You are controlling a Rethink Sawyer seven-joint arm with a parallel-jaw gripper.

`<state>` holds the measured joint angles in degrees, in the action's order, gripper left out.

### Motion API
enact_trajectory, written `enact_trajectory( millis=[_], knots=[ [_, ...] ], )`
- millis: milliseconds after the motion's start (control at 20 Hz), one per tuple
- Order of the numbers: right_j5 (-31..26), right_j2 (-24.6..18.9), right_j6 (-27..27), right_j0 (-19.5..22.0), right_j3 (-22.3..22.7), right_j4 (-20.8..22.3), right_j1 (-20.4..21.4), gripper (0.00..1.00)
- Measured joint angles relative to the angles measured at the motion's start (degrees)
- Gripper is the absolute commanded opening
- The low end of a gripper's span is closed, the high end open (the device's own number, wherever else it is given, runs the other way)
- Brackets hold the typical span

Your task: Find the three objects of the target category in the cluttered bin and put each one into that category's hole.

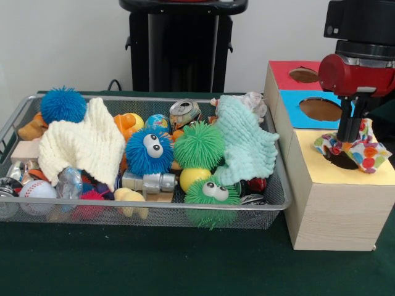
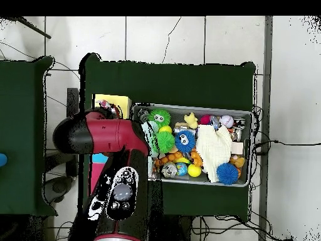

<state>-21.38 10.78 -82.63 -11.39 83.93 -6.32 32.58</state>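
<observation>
My gripper (image 1: 352, 137) hangs over the yellow section of the wooden box (image 1: 333, 209), at its hole (image 1: 339, 161). It looks shut on a white polka-dot cloth (image 1: 364, 152), which bunches around the fingers and drapes over the hole. A cream knitted cloth (image 1: 80, 145) lies at the left of the wire bin (image 1: 154, 209), and a mint knitted cloth (image 1: 247, 145) lies at its right. In the overhead view the red arm (image 2: 103, 135) hides the gripper and most of the box. The cream cloth (image 2: 214, 145) shows there in the bin (image 2: 200, 108).
The box also has a red section with a hole (image 1: 303, 75) and a blue one with a hole (image 1: 321, 109). The bin is piled with fuzzy balls in blue (image 1: 63, 105) and green (image 1: 199, 145), a can (image 1: 184, 112), a baseball (image 1: 37, 189) and other toys.
</observation>
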Motion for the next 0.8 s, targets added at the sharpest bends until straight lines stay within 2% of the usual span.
enact_trajectory(
  millis=[800],
  knots=[
    [0.00, 0.00, 0.00, 0.00, 0.22, -0.67, -0.26, 0.00]
  ],
)
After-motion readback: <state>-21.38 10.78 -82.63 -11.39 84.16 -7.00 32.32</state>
